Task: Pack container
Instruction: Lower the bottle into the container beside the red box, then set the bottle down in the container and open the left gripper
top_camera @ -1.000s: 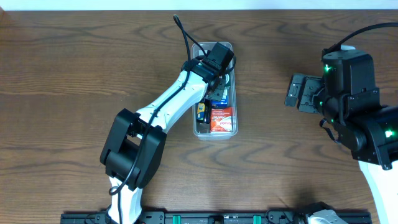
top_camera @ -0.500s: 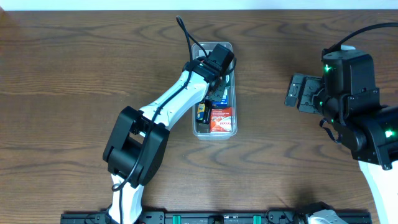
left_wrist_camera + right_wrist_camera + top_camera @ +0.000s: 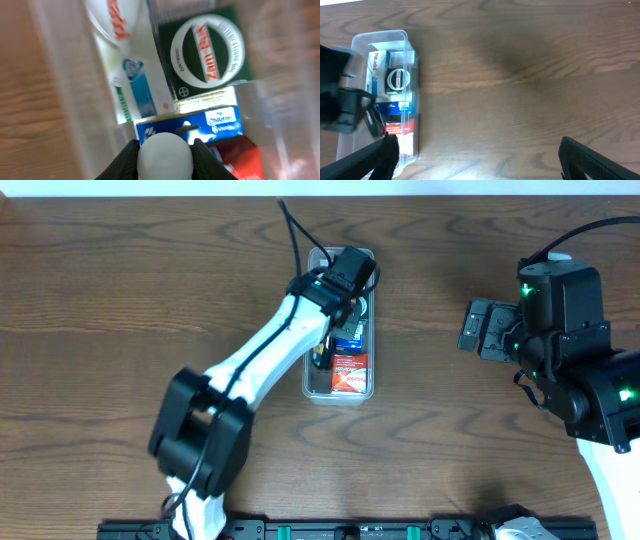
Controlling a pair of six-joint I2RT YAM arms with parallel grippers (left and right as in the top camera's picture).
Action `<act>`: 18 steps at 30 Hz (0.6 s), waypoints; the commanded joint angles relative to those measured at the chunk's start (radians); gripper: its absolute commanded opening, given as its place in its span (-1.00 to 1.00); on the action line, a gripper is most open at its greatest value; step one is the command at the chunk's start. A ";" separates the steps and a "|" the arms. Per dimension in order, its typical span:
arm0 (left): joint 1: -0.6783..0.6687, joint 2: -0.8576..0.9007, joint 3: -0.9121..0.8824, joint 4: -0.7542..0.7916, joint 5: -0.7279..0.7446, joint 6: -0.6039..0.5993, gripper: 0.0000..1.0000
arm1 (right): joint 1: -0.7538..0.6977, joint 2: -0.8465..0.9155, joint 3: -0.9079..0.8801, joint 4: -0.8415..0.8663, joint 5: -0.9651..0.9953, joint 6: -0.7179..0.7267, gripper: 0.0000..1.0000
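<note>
— Where is the container?
— The container lies mid-table with small boxes inside (labels blurred).
— And the left gripper?
— The left gripper is over it, clenched on a white round piece.
— The right one?
— The right gripper gapes wide, well apart, holding nothing.

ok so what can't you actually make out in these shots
- Left wrist view: blur leaves the white round object pinched in the left gripper unidentifiable, and the small print on the dark green box is unreadable.
- Overhead: the left arm covers much of the long clear plastic container, hiding what lies beneath.
- Right wrist view: labels inside the container are too small to read and partly behind the blurred arm.
</note>
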 commanded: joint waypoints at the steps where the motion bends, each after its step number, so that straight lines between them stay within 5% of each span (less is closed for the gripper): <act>1: -0.008 -0.097 0.013 -0.017 -0.031 0.023 -0.50 | -0.013 0.000 0.000 0.000 0.017 -0.012 0.99; 18: -0.035 -0.124 0.011 -0.157 -0.031 0.017 -0.59 | -0.013 0.000 0.000 0.000 0.017 -0.011 0.98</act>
